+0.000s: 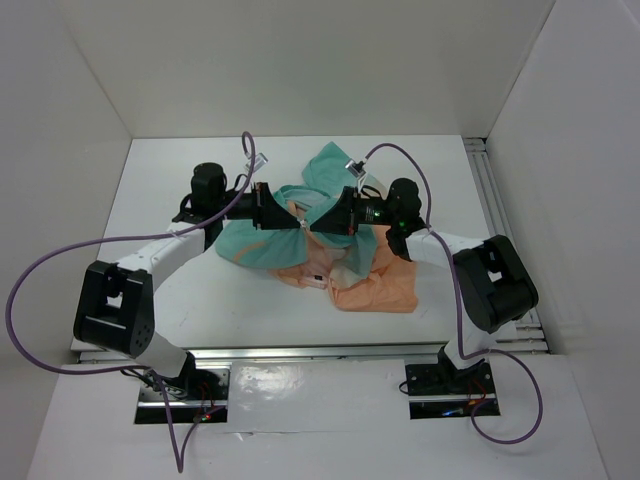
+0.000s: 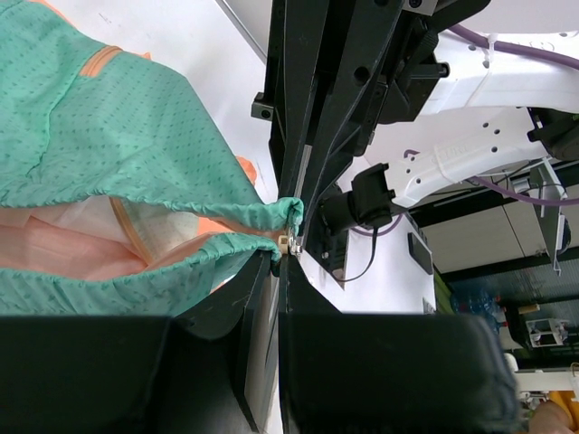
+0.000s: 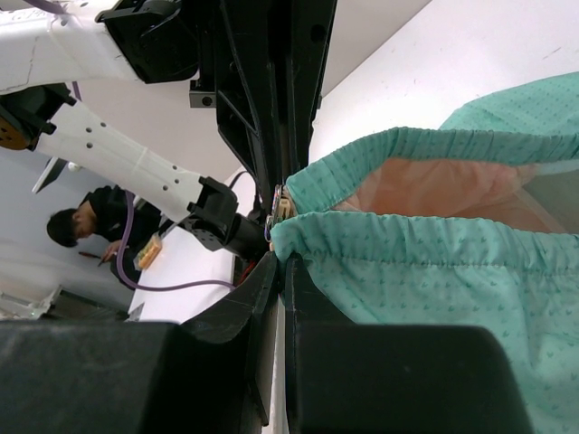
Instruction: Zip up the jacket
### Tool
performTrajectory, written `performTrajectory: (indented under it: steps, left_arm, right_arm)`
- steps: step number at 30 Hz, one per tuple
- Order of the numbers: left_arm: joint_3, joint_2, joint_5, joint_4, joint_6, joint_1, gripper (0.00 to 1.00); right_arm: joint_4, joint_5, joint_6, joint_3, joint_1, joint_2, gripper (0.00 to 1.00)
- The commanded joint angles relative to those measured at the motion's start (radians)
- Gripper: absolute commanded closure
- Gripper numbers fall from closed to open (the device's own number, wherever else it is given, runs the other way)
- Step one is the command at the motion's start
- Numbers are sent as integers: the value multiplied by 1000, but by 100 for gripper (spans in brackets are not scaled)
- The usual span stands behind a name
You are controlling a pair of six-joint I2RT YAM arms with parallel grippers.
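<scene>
Top view: both arms are stretched in over the white table (image 1: pixel 170 300) and meet nose to nose just above its centre. Under them lies the thin, soft fabric jacket (image 1: pixel 385 282), teal-green fading to peach-orange, bunched in a heap. Teal lobes reach toward 12 o'clock and 9 o'clock from the meeting point. The peach part spills toward 5 o'clock, well inside the table's edge. A small white tag (image 1: pixel 316 281) shows on the peach fabric at 6 o'clock of the claws.

The black two-finger left gripper (image 1: pixel 297 226) comes in from 9 o'clock and the black two-finger right gripper (image 1: pixel 318 228) from 3 o'clock. Their tips are touching or all but touching; this view cannot settle which. A long purple cable (image 1: pixel 60 262) loops wide of the left arm at 9 o'clock.

Over to the left wrist camera: the left claw is drawn narrow, only a slit between its fingers. Two gathered teal hem ends run to a point right at its tips and are nipped there. A small pale metal zipper piece (image 2: pixel 288 242) sits at that very spot, between the two claws. The right claw comes down from 12 o'clock in this view.

Right wrist camera: the right claw is narrow too, pinched on the gathered teal hem. Peach lining shows between the two hem edges out at 3 o'clock.
</scene>
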Motion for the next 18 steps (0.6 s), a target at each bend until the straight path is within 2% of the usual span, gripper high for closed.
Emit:
performTrajectory:
  steps: [1,18]
  left_arm:
    - [33,-42,22,52,8,9,100]
    - [24,-42,22,41,17,9,100]
  right_arm:
    - [-1,-9,-20,19,-9,-8,100]
    - [-1,-9,-20,41,-9,-8,100]
